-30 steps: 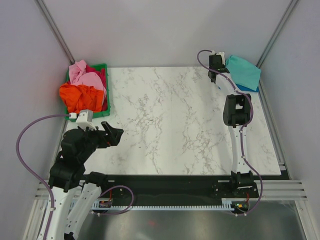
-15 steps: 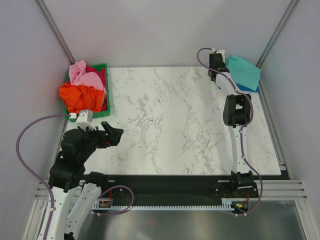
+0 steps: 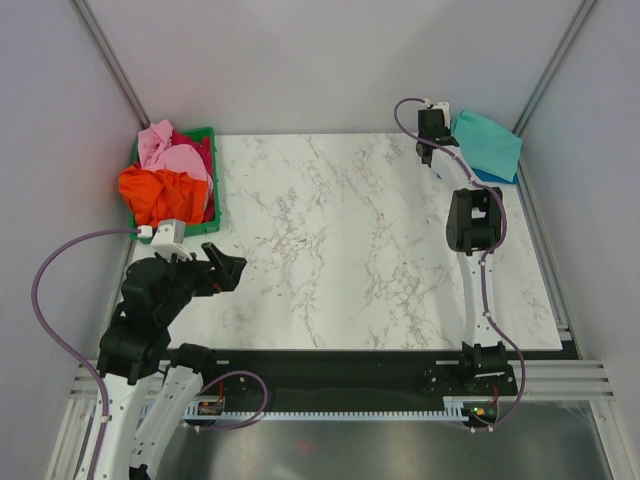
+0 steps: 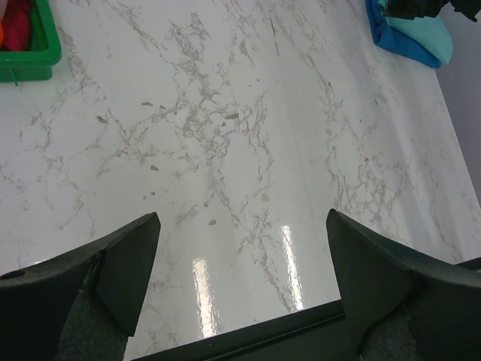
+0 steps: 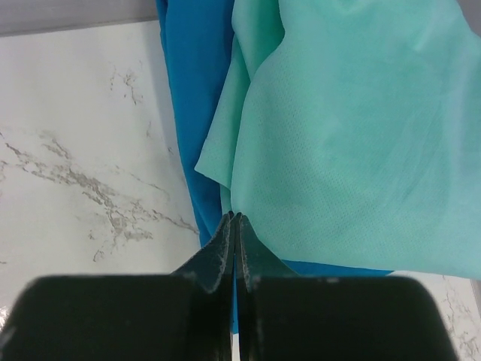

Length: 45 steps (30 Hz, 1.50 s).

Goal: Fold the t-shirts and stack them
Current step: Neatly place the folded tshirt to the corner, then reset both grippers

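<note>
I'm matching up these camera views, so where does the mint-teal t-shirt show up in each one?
Top external: mint-teal t-shirt, far right corner of the table.
Left wrist: upper right corner, partly cut off.
Right wrist: fills the right side.
Shared landmark: the bright blue t-shirt beneath it, showing along its edge in all three.

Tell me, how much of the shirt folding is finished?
Two look done: the mint-teal shirt lies on the blue shirt. The right pincer is shut at the mint edge; the left pincer hangs open, empty. The orange shirt, pink shirt and red shirt wait crumpled in the green crate.
</note>
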Available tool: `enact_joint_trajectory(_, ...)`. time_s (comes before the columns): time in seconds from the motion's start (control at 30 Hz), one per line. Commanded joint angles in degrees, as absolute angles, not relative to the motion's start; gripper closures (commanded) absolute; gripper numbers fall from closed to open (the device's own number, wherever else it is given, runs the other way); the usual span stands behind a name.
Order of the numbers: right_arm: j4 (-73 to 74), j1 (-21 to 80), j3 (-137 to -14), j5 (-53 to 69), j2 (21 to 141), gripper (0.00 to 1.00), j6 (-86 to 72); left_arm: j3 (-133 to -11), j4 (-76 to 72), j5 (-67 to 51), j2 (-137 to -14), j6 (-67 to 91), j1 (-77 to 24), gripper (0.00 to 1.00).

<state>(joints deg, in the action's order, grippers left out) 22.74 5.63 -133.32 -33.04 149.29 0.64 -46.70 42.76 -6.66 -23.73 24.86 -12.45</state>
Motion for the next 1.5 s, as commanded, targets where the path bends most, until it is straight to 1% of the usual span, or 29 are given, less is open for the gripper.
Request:
enact_joint_trajectory(0.0, 21.4, 5.8, -131.1, -32.6, 143.7, 1.0, 0.2, -46.6, 40.6, -8.3, -23.4, 25.4, -12.0, 0.0)
enact_joint_trajectory(0.27, 20.0, 5.8, -123.8, -32.7, 135.0, 1.0, 1.2, -46.5, 40.3, -8.6, -23.6, 25.3, -11.6, 0.0)
enact_joint_trajectory(0.47, 19.3, 5.8, -119.4, -33.5, 131.6, 1.0, 1.1, -46.5, 40.3, -8.5, -23.5, 25.3, -11.6, 0.0)
enact_joint_trajectory(0.67, 16.8, 5.8, -111.1, -34.1, 126.7, 1.0, 0.3, -46.5, 40.3, -8.6, -23.3, 25.3, -11.4, 0.0)
enact_joint_trajectory(0.83, 13.3, 5.8, -102.6, -34.2, 124.6, 1.0, -1.5, -46.5, 40.3, -8.7, -23.2, 25.2, -11.2, 0.0)
enact_joint_trajectory(1.03, 13.5, 5.7, -101.0, -33.9, 125.7, 1.0, -2.5, -46.5, 40.2, -8.8, -23.3, 25.2, -11.1, 0.0)
enact_joint_trajectory(1.07, 13.7, 5.7, -101.2, -33.1, 125.8, 0.93, -2.8, -46.5, 40.3, -8.9, -23.3, 25.2, -10.9, 0.0)
enact_joint_trajectory(1.1, 13.7, 5.7, -101.4, -32.5, 125.8, 0.78, -2.9, -46.4, 40.3, -8.9, -23.2, 25.2, -10.9, 0.0)
enact_joint_trajectory(1.13, 14.2, 5.6, -101.5, -32.1, 125.8, 0.61, -3.2, -46.4, 40.2, -8.8, -23.3, 25.2, -10.9, 0.0)
enact_joint_trajectory(1.17, 14.5, 5.6, -102.0, -31.7, 125.3, 0.29, -3.4, -46.5, 40.2, -8.9, -23.4, 25.2, -10.8, 0.0)
enact_joint_trajectory(1.23, 14.9, 5.6, -101.9, -29.6, 124.3, 0.17, -4.4, -46.5, 40.2, -9.0, -23.5, 25.2, -10.7, 0.0)
enact_joint_trajectory(1.47, 14.7, 5.6, -99.5, -22.9, 114.5, 0.1, -8.9, -46.5, 40.1, -9.5, -23.7, 25.0, -10.0, 0.0)
